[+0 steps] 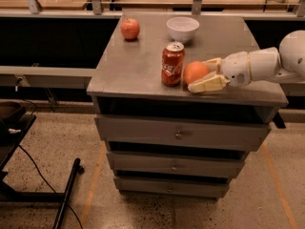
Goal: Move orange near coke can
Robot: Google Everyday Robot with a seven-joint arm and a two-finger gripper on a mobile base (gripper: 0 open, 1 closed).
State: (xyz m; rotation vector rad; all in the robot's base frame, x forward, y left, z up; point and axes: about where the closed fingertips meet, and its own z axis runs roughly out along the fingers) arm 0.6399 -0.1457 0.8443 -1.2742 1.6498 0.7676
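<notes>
Tabletop (138, 68): flat grey slab, matte, square-cornered, above three grey drawers (143, 130) with small round knobs. Coke can (172, 64): red metal cylinder, white script, silver top; upright near the middle of the front edge. Orange (194, 71): smooth, round, evenly coloured; just right of the can, close to the front edge; whether it touches the can is unclear. Gripper (198, 75): cream, wedge-shaped fingers (208, 84) opening around the orange, one behind it, one in front; glossy white rounded arm (259, 65) reaches in over the right edge. Apple (130, 28): reddish, near the back-left corner. Bowl (183, 28): white, round, smooth; by the back edge.
</notes>
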